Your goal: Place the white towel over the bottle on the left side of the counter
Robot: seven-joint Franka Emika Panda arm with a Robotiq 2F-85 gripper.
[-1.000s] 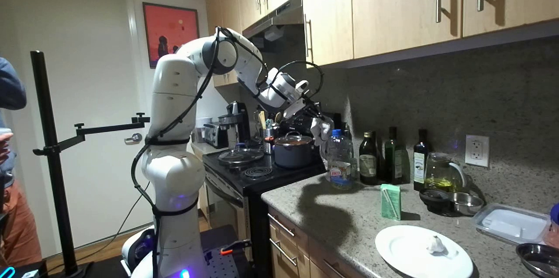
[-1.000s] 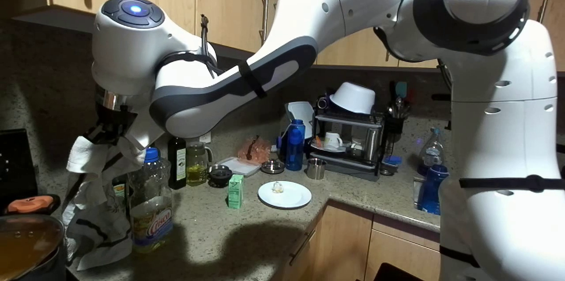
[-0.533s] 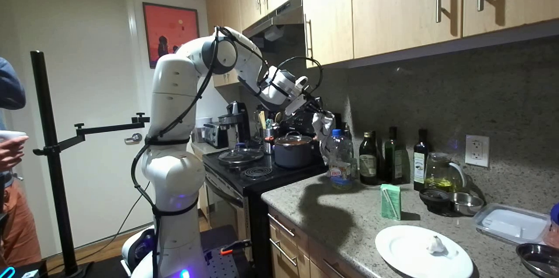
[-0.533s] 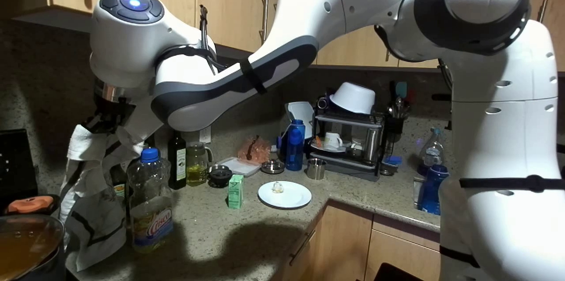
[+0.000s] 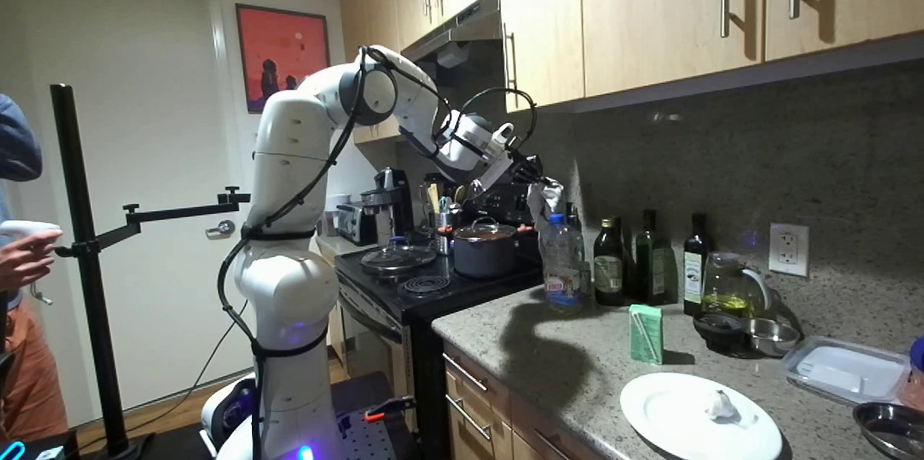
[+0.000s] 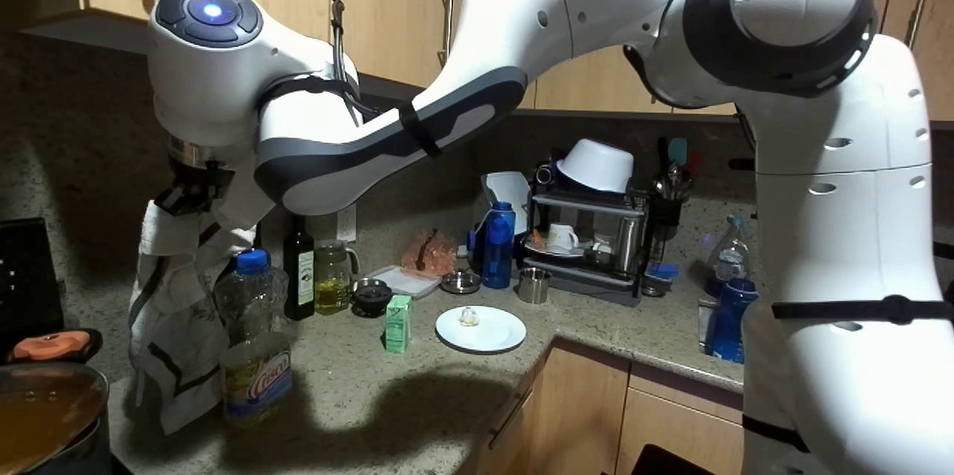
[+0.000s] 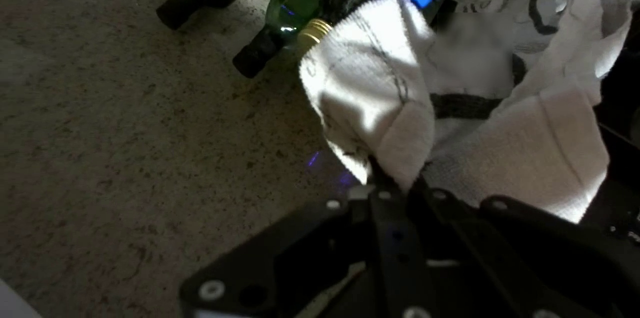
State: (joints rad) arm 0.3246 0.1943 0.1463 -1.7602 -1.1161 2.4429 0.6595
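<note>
One gripper (image 7: 395,185), closed tight, is pinching the white towel (image 6: 177,318), whose low-hanging folds are possibly risking toppling the blue-capped bottle (image 6: 255,344) if dragged sideways.

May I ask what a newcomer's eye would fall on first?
The white robot arm, arching across an exterior view, probably comes first. Next comes the white towel, hanging from the arm's fingers beside the Crisco bottle. The red picture, upper left in an exterior view, may follow.

shines on cabinets (image 5: 664,5), leaves wall (image 5: 758,149) dim, throws broad shadow (image 6: 428,415) over the counter (image 6: 339,367) in both exterior views; glares on the towel (image 7: 362,103), darkens at gripper (image 7: 397,185) in the wrist view.
</note>
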